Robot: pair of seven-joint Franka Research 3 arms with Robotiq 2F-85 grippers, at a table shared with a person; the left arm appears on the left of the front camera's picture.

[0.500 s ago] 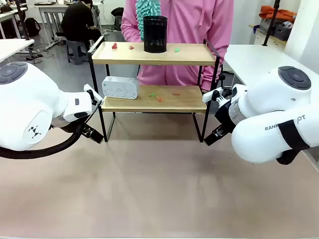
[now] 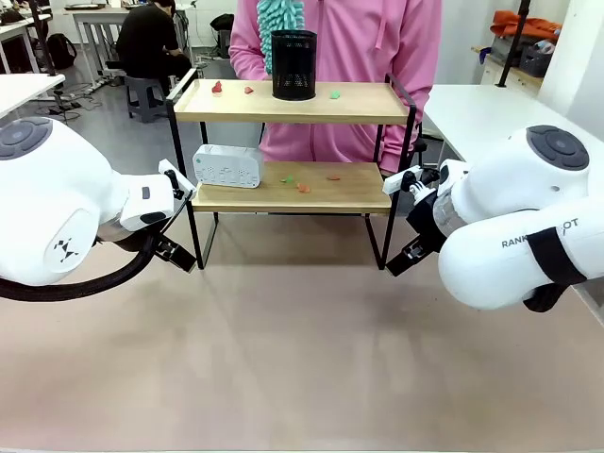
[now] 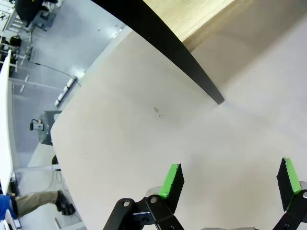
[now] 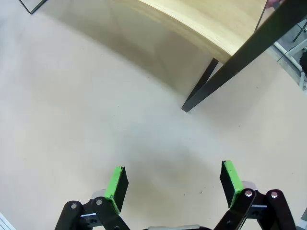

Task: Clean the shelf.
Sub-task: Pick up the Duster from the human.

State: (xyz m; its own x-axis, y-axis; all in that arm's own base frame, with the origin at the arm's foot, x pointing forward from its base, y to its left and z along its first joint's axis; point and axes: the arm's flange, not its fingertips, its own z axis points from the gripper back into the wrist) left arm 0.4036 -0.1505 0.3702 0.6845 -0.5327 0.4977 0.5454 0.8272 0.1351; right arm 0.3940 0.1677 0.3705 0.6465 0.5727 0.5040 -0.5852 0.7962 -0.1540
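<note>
The shelf (image 2: 293, 102) stands at the table's far side, two light wooden boards in a black frame. Small red, orange and green scraps (image 2: 217, 87) lie on both boards. A black mesh cup (image 2: 293, 64) in front of a teal duster (image 2: 279, 17) stands on the top board, and a white box (image 2: 227, 165) rests on the lower one. My left gripper (image 3: 231, 179) is open over bare table beside a shelf leg (image 3: 172, 50). My right gripper (image 4: 174, 181) is open near another shelf leg (image 4: 199, 91). Both arms (image 2: 57, 212) hang low in front of the shelf.
A person in a pink top (image 2: 359, 42) stands right behind the shelf. White tables (image 2: 472, 113) lie to the right and far left. Another person sits at a desk in the back left. The near tabletop (image 2: 302, 359) is bare.
</note>
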